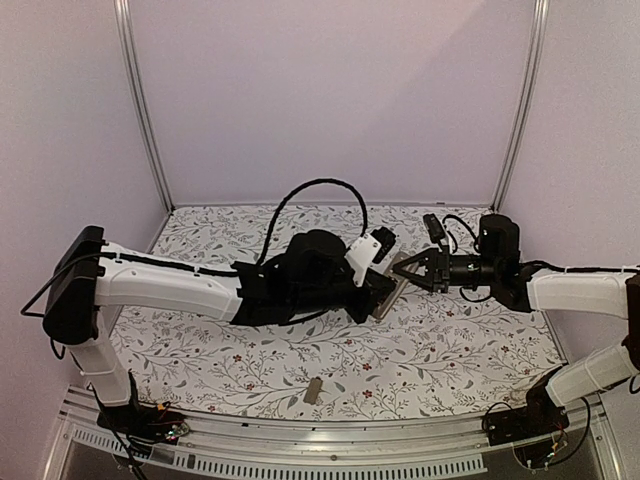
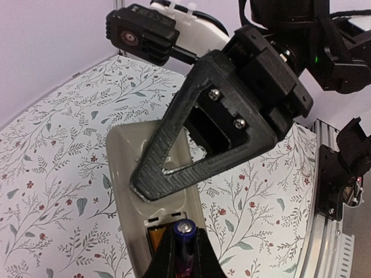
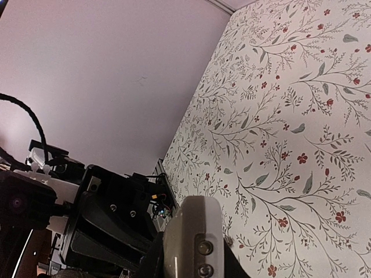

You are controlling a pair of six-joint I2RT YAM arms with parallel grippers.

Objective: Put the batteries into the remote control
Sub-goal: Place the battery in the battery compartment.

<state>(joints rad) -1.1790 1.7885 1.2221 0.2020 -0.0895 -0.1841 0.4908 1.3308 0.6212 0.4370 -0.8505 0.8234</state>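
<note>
The remote control (image 2: 128, 168) is held off the table, grey-beige back towards the left wrist camera, battery recess open. One orange battery (image 2: 154, 238) lies in the recess. My left gripper (image 2: 184, 246) is shut on a second battery (image 2: 185, 230), its blue-dark end pointing at the recess's free slot. My right gripper (image 2: 152, 186) is shut on the remote's upper half. In the top view both grippers meet mid-table: the left gripper (image 1: 376, 292), the right gripper (image 1: 405, 268), the remote (image 1: 390, 296) between them. The right wrist view shows the remote's end (image 3: 194, 231) in the jaws.
A small flat grey cover plate (image 1: 313, 390) lies on the flowered table (image 1: 450, 350) near the front edge. An aluminium rail (image 1: 330, 432) runs along the front. Purple walls close the back and sides.
</note>
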